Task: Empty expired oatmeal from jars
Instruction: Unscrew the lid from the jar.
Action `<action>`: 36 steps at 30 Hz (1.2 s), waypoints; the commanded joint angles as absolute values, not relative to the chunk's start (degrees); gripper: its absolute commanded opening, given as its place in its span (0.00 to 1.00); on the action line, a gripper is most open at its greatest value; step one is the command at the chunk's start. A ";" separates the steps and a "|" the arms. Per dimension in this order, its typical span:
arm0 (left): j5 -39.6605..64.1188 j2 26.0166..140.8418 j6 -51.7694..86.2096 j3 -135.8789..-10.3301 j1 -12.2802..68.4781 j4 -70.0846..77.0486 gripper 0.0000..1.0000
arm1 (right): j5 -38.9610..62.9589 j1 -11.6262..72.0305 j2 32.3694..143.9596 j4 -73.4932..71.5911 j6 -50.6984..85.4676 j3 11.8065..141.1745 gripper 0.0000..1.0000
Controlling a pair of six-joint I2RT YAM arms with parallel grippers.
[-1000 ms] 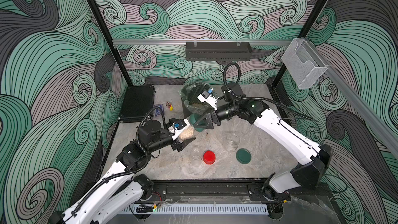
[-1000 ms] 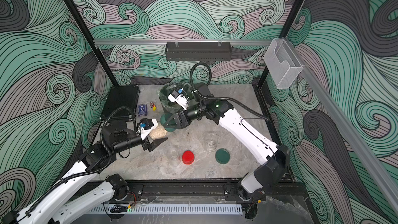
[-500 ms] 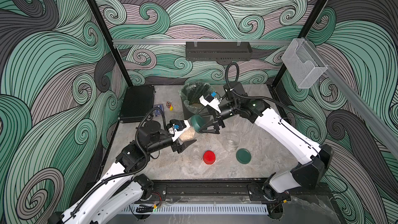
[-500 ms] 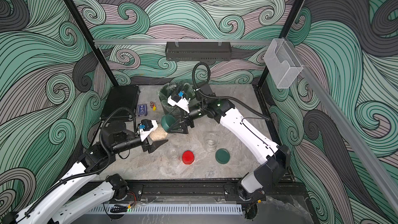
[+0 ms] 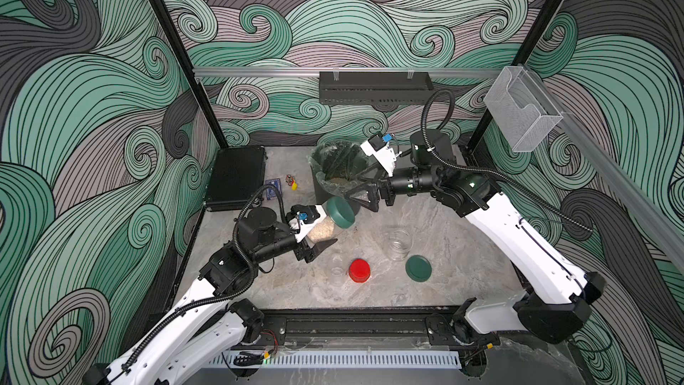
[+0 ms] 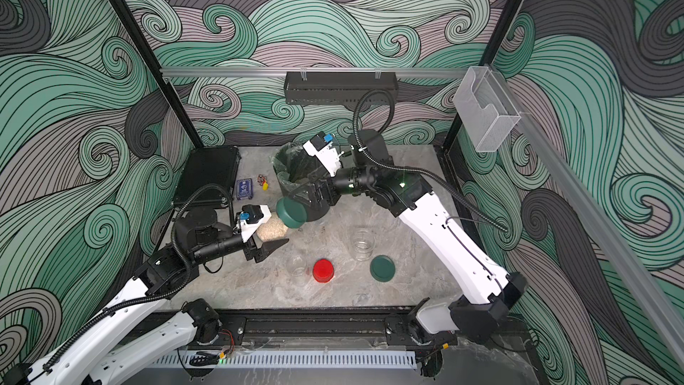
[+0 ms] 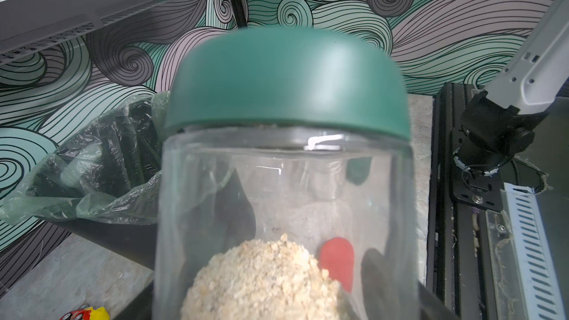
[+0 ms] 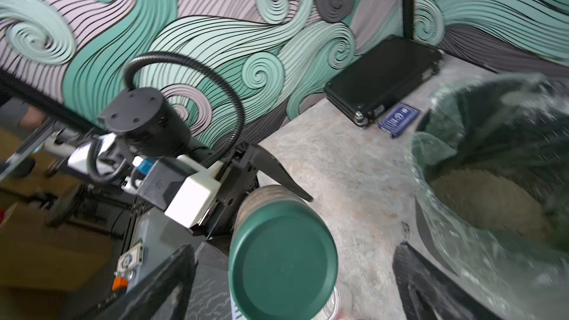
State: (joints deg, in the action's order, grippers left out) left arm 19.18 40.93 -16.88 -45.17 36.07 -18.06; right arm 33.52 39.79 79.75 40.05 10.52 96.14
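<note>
My left gripper (image 5: 321, 233) is shut on a clear glass jar (image 5: 322, 229) that lies tilted above the table, its dark green lid (image 5: 340, 211) on and facing the right arm. Oatmeal (image 7: 264, 278) fills its lower part. My right gripper (image 8: 294, 246) is open, with the lid (image 8: 283, 260) between its fingers and a gap on each side; in both top views it hangs just behind the lid (image 6: 292, 211), by the bin (image 5: 333, 188). Two empty jars (image 5: 399, 242) (image 5: 337, 267) stand on the table, a red lid (image 5: 359, 270) and a green lid (image 5: 418, 268) beside them.
The black bin with a clear liner (image 8: 446, 155) holds a heap of oatmeal (image 8: 486, 198). A black case (image 5: 237, 175), a blue card box (image 5: 274, 184) and a small toy (image 5: 292, 181) lie at the back left. A black rail (image 5: 351, 327) runs along the front edge.
The right gripper was closed on the green lid; it has opened and drawn back a little toward the bin. The lid stays on the jar in the left gripper.
</note>
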 commanded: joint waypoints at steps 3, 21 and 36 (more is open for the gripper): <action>18.15 40.86 -15.56 -46.63 35.95 -9.79 0.51 | 27.49 41.55 77.94 46.25 19.60 94.10 0.99; 19.94 42.62 -14.77 -48.45 35.95 -9.50 0.51 | 38.84 44.03 83.83 44.16 21.53 93.80 0.99; 19.86 42.23 -14.94 -48.34 36.03 -10.13 0.50 | 36.87 41.33 80.78 44.10 21.17 92.70 0.99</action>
